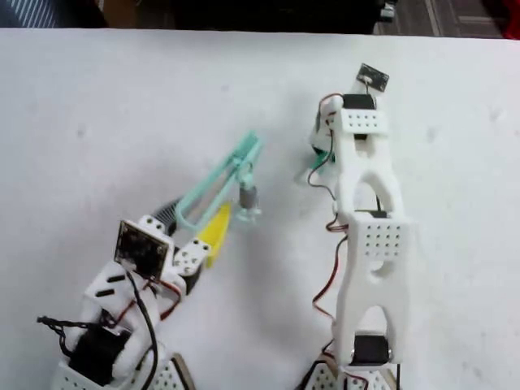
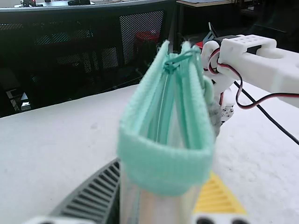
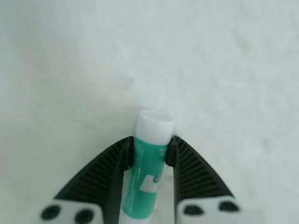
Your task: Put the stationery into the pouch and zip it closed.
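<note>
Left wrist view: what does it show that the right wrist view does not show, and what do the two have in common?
Left wrist view: the mint pouch, its mouth open, clamped in the left gripper, with the right arm beyond it. Right wrist view: a white-capped green glue stick, clamped in the right gripper. Shared: the white table.

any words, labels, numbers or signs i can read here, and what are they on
No text can be read in these views.
On the green glue stick with a white cap, held in the right gripper: a white patch and dark marks, too blurred to read.
On the mint-green mesh pouch: no print seen.
</note>
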Tool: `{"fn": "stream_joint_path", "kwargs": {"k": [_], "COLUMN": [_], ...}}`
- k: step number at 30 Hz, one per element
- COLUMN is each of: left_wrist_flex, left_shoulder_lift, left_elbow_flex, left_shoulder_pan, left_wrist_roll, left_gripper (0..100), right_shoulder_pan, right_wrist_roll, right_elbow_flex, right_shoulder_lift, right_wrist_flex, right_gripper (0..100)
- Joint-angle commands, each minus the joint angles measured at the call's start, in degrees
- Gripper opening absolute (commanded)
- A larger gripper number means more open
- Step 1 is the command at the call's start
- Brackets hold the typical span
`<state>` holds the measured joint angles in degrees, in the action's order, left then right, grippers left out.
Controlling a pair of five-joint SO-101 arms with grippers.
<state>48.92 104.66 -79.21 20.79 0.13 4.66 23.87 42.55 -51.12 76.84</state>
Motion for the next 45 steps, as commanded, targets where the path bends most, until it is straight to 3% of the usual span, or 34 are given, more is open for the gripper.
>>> {"fn": "stream_joint_path", "kwargs": {"k": [1,5,10,15,17,23,29,33,45], "left_wrist_flex": [-1.5,-1.5,-1.2,-1.1,-1.1,-1.1,-1.1,-1.1,-1.0], "left_shoulder_lift": [0.4,0.4,0.4,0.4,0.4,0.4,0.4,0.4,0.4], "left_elbow_flex": [0.4,0.4,0.6,0.8,0.7,0.5,0.5,0.4,0.4], "left_shoulder_pan": [-0.4,-0.4,-0.2,-0.3,-0.1,-0.1,-0.2,-0.2,-0.2], "left_wrist_roll": [0.1,0.1,0.7,8.0,7.2,5.5,5.5,5.5,5.5], "left_gripper": [16,16,16,16,16,16,16,16,16], "right_shoulder_pan": [0.7,0.7,0.8,1.2,1.5,2.6,5.0,7.1,20.5], "right_wrist_roll": [0.1,0.0,-7.2,-8.9,-8.9,-10.5,-28.0,-34.0,-35.2], "right_elbow_flex": [2.2,1.8,0.8,0.9,0.9,0.9,0.9,0.9,0.4], "right_shoulder_lift": [0.7,0.6,0.8,2.8,5.6,20.6,42.0,54.3,80.0], "right_wrist_flex": [0.7,0.7,0.7,2.5,4.5,11.1,15.1,18.2,20.9], "right_gripper": [1.7,1.7,1.7,1.7,1.7,1.7,1.7,1.7,1.6]}}
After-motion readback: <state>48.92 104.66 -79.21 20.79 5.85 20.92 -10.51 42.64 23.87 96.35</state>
